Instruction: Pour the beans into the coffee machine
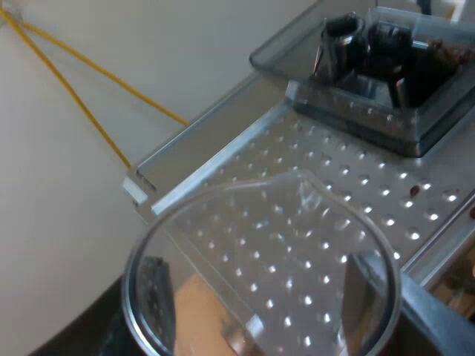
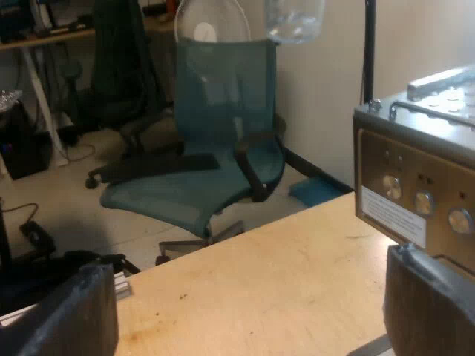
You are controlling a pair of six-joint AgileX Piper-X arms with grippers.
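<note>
Gripping measuring glass [image 1: 260, 252] over machine [image 1: 356, 185], L hand [image 1: 263, 326]; R hand [image 2: 252, 315] spread.

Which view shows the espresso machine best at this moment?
The left wrist view: it looks down on the machine, showing its perforated top and the hopper, with the glass over the top. The right wrist view shows the machine's front panel with three dials.
</note>
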